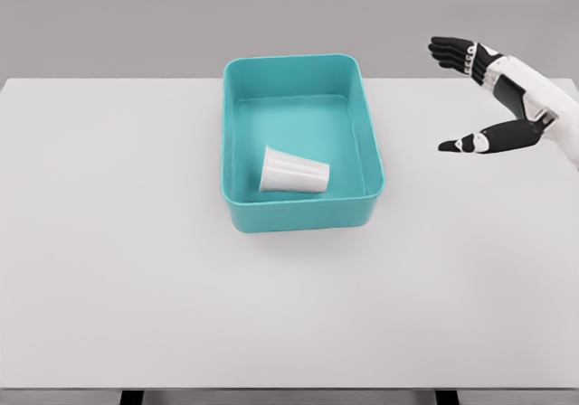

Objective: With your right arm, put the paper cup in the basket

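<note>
One paper cup [294, 171] lying in teal basket [371, 152], right robot hand [493, 93] spread empty, well apart

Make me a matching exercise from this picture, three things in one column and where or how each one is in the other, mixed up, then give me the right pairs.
Things:
1. paper cup
2. basket
3. right hand

States:
A. teal, standing on the white table
B. open, raised to the right of the basket, holding nothing
C. white, lying on its side inside the basket

Pairs: 1-C, 2-A, 3-B
</note>
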You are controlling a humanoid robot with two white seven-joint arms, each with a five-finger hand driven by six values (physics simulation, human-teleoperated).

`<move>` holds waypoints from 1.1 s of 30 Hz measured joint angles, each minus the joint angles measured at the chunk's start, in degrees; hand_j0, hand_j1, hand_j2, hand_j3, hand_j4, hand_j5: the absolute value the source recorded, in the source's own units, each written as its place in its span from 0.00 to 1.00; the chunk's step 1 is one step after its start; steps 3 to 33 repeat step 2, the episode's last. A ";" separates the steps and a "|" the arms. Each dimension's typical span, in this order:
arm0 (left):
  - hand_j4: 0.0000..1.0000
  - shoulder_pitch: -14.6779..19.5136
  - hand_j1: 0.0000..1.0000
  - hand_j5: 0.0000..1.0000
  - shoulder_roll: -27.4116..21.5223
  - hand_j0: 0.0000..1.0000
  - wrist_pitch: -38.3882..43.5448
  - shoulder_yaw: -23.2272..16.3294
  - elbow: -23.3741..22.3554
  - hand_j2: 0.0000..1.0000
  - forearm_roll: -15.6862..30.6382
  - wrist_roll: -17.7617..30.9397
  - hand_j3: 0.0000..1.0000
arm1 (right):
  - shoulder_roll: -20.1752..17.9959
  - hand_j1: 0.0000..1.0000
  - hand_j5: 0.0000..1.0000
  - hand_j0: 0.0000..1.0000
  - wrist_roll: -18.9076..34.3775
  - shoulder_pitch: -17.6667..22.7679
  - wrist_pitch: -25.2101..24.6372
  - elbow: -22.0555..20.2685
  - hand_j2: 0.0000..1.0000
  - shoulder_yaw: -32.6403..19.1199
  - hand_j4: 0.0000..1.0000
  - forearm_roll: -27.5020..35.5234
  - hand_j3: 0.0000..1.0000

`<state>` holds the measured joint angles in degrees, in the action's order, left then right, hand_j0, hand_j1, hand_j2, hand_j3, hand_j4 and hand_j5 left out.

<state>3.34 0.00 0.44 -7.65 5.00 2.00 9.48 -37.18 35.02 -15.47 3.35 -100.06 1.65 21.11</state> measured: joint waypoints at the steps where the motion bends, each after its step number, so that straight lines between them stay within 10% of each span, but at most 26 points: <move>1: 1.00 0.00 1.00 1.00 0.00 1.00 0.00 0.00 0.00 1.00 0.00 0.00 1.00 | -0.09 1.00 1.00 1.00 0.00 0.26 0.00 -0.04 1.00 -0.04 1.00 0.08 1.00; 33: 1.00 0.00 1.00 1.00 0.00 1.00 0.00 0.00 0.00 1.00 0.00 0.00 1.00 | -0.15 1.00 1.00 1.00 0.00 0.35 0.01 -0.06 1.00 -0.07 1.00 0.14 1.00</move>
